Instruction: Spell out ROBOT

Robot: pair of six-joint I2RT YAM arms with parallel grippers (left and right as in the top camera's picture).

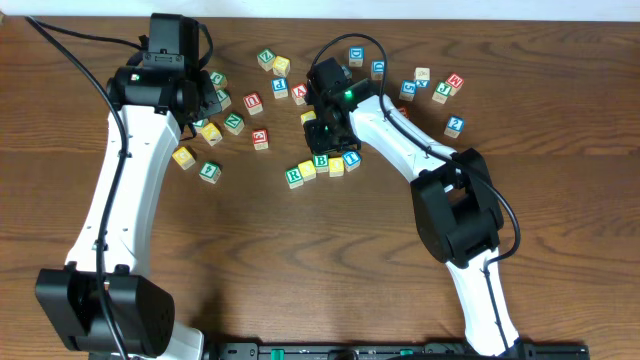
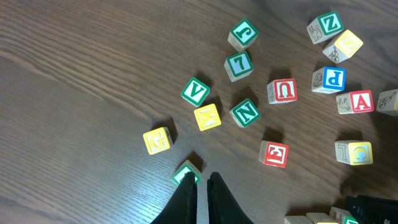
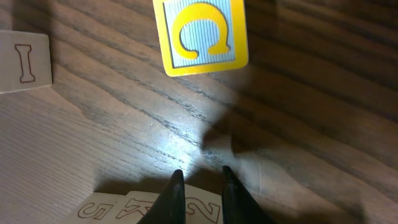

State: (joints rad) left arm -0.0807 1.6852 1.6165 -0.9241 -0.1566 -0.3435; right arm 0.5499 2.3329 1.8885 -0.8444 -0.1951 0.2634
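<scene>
Wooden letter blocks form a short slanted row near the middle of the table (image 1: 560, 230). It runs from a green R block (image 1: 293, 177) through a yellow block (image 1: 307, 170), a green B block (image 1: 321, 160) and a second yellow block (image 1: 337, 165) to a blue block (image 1: 352, 158). From overhead the yellow faces are too small for you to read. The five touch or nearly touch, and the line climbs toward the right arm.

You have bare wood on the near side of the row. Loose blocks crowd the far side on the left and the upper right, close to the table's back edge.

The right pincer (image 3: 201, 180) hangs just beyond the row's far side. Overhead, its wrist body hides the tips. The right wrist view shows you its fingers parted a little with nothing between them, above pale block faces marked 5 and 2. Ahead of them lie a yellow horseshoe-letter block (image 3: 200, 34) and an I block (image 3: 23, 62).

The left pincer (image 2: 202, 183) is pressed together and empty. It is high above the blocks, touching none of them. Only the left wrist view lets you read the blocks below it: a yellow G block (image 2: 157, 140), a green V block (image 2: 196, 91), a green N block (image 2: 244, 112) and a red U block (image 2: 282, 91).
</scene>
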